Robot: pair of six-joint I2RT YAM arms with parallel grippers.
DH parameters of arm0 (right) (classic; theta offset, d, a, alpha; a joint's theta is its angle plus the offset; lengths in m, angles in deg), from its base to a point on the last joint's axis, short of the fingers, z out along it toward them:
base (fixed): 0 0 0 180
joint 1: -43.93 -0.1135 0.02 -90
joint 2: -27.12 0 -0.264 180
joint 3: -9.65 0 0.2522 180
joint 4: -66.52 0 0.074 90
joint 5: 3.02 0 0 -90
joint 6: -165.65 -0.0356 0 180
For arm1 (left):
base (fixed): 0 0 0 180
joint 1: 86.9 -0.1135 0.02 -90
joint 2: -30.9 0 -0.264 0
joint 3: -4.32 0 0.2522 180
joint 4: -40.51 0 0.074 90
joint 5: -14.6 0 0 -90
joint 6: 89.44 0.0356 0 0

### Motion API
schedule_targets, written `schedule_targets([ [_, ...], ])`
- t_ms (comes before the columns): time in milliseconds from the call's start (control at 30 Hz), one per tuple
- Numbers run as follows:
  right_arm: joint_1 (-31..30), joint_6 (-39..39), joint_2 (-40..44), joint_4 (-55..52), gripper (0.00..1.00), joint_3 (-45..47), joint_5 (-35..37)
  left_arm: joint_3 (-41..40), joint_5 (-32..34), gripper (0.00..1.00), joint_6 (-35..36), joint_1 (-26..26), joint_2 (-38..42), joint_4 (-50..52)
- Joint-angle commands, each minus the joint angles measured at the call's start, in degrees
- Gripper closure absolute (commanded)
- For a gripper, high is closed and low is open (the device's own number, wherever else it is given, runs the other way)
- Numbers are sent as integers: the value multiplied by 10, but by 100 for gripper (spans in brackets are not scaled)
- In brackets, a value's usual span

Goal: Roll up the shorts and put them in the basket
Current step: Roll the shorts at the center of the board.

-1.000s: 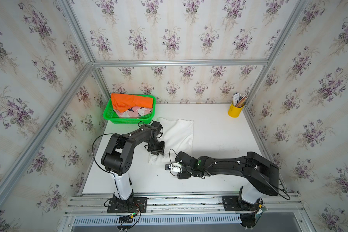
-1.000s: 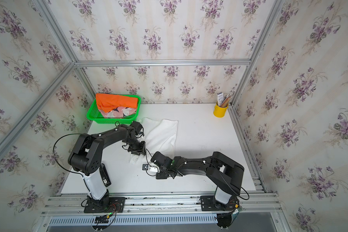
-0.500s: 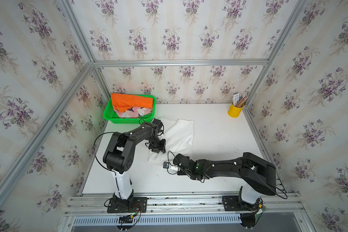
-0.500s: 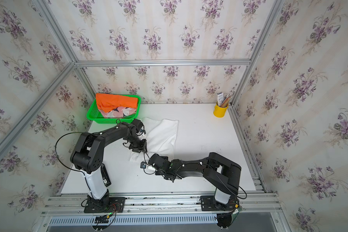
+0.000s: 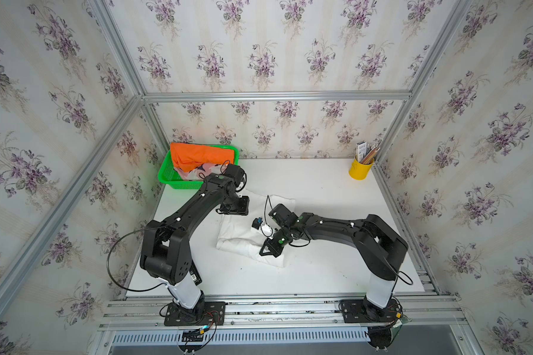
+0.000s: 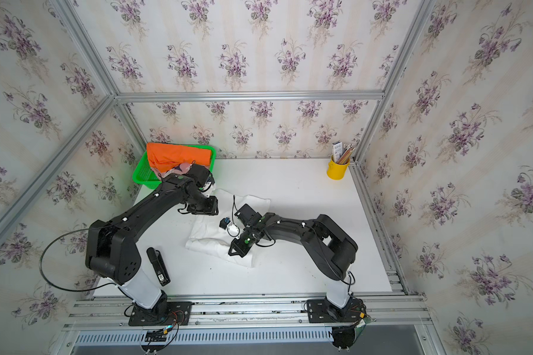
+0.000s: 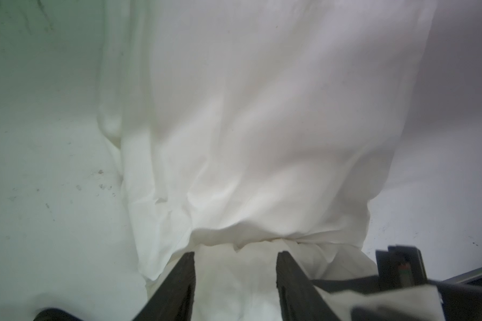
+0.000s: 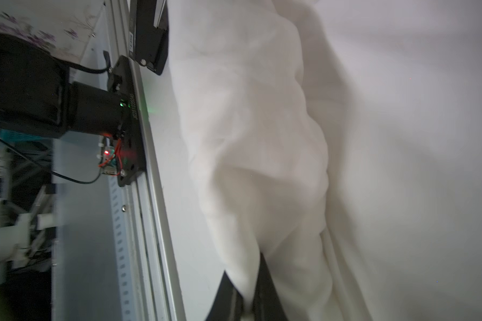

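White shorts (image 5: 240, 236) lie on the worktop (image 5: 320, 190), their long axis running from the right hand (image 5: 264, 252), clenched on their edge, toward the left hand (image 7: 235, 258), which is released, its fingers astride the cloth. The right hand looks better placed to start the roll.

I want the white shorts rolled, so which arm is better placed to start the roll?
Right. The right arm has its jaws shut on a fold at the near edge of the white shorts and could turn it over. The left arm holds its jaws apart over the cloth, clamping nothing.
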Motion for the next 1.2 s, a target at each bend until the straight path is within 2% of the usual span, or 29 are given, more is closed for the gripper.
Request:
schedule_targets([
  [0,20,-65,-53,-6,100,-30,-98,-13,25,48,0,-1,28,38],
  [200,70,-124,-125,-5,100,-67,-100,-53,10,46,-9,1,67,47],
  [333,88,-147,-129,5,100,-74,-132,-72,-23,46,-5,6,84,37],
  [467,103,-164,-141,0,100,-83,-118,-77,-47,46,-10,18,76,21],
  [767,135,-214,-144,25,95,-55,-51,-54,-52,48,-26,36,-16,-49],
  [1067,138,-215,-92,19,88,-47,-56,39,-25,49,-26,36,-147,-71],
  [1167,138,-215,-62,13,88,-48,-37,72,-19,49,-22,35,-195,-54],
])
